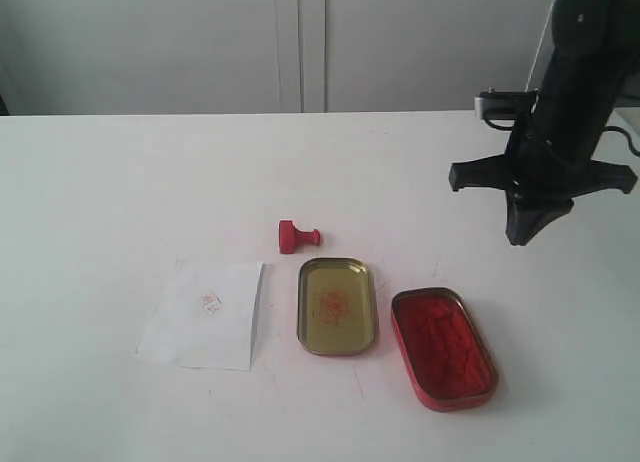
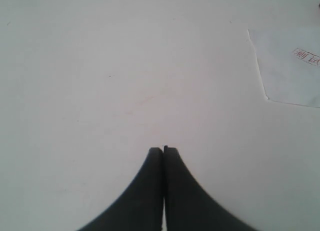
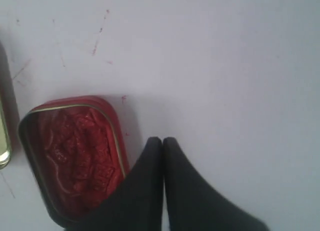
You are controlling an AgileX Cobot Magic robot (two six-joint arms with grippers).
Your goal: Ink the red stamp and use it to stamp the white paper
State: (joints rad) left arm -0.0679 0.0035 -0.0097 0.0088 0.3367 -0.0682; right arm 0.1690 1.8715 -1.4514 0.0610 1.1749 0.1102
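Note:
The red stamp (image 1: 296, 236) lies on its side on the white table, apart from both grippers. The white paper (image 1: 206, 315) lies to its front left with a faint red imprint on it; its corner (image 2: 292, 66) also shows in the left wrist view. My right gripper (image 1: 521, 237) hangs above the table at the right, shut and holding nothing, its tips (image 3: 162, 140) beside the red ink tin (image 3: 72, 158). My left gripper (image 2: 163, 149) is shut over bare table and holds nothing. It does not show in the exterior view.
A gold-coloured oblong tin (image 1: 337, 305) with a red mark inside lies right of the paper. The open red ink tin (image 1: 442, 347) lies further right, near the front. The table's back edge (image 1: 250, 115) meets a pale wall.

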